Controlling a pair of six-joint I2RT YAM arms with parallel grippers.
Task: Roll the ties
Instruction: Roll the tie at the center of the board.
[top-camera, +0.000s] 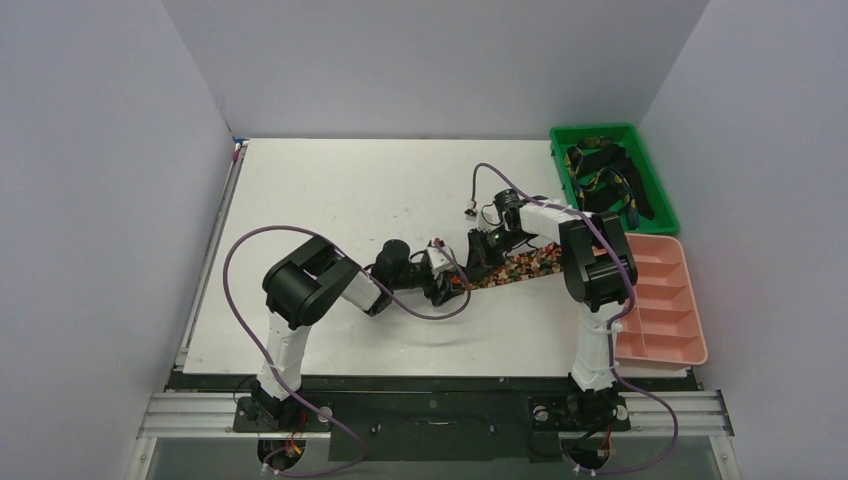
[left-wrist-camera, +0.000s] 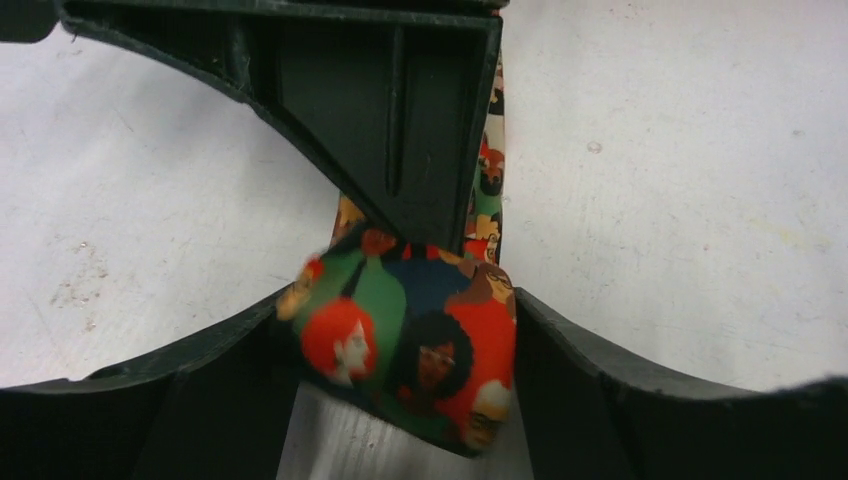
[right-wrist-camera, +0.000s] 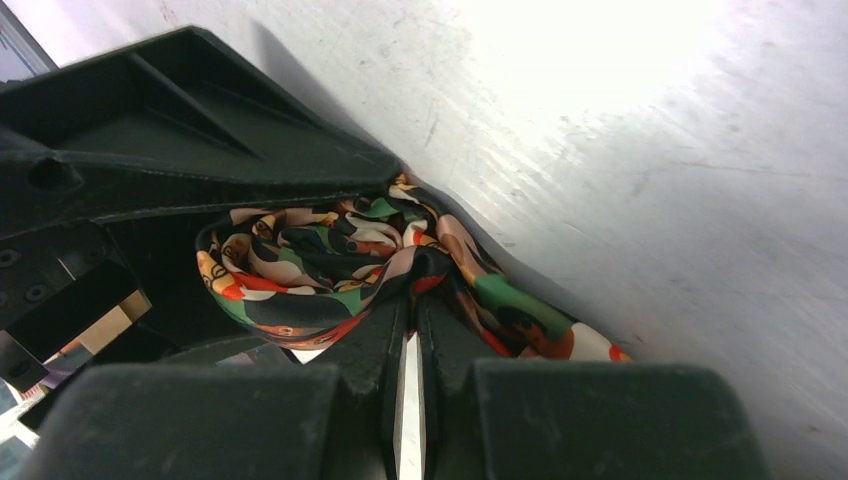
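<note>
- Top view: a green bin (top-camera: 557, 165) at the far right holds dark ties (top-camera: 600, 180) with yellow-green patterns. A pink tray (top-camera: 660, 300) with compartments sits just near of it.
- The printed tie (top-camera: 525, 265) lies on the white table (top-camera: 340, 200), between the two arms, which reach inward. The left gripper (top-camera: 455, 283) and right gripper (top-camera: 487, 250) meet at its left end.
- Left wrist view: the left gripper (left-wrist-camera: 405, 310) clasps the tie's rolled end. The roll, printed with faces in red, green and orange, fills the gap between its fingers (left-wrist-camera: 600, 380).
- Right wrist view: the right gripper (right-wrist-camera: 410, 300) is closed, pinching bunched tie fabric at its tips.
</note>
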